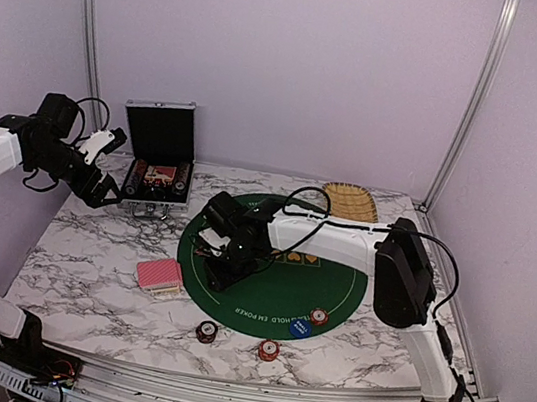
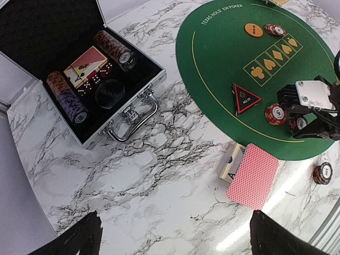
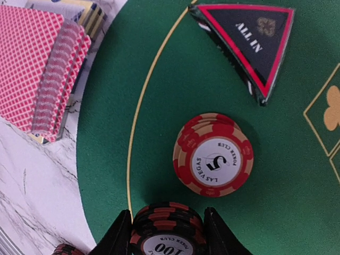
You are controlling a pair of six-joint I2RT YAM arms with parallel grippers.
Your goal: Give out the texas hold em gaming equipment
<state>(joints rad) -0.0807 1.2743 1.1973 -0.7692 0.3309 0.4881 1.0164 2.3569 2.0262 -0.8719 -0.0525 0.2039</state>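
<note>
Two claws to report: my right claw [image 3: 167,236] is pinched on a short dark chip stack [image 3: 167,215] near the green mat's [image 3: 159,133] edge, beside the red chip stack [image 3: 212,154]. Chips look stiff, smooth and likely to shear apart, so I'd squeeze the rims low down. My left claw [image 2: 172,240] hangs wide above the worktop [image 2: 133,175].

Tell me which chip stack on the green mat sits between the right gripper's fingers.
The dark stack marked 100; the red stack marked 5 stands free beyond it.
</note>
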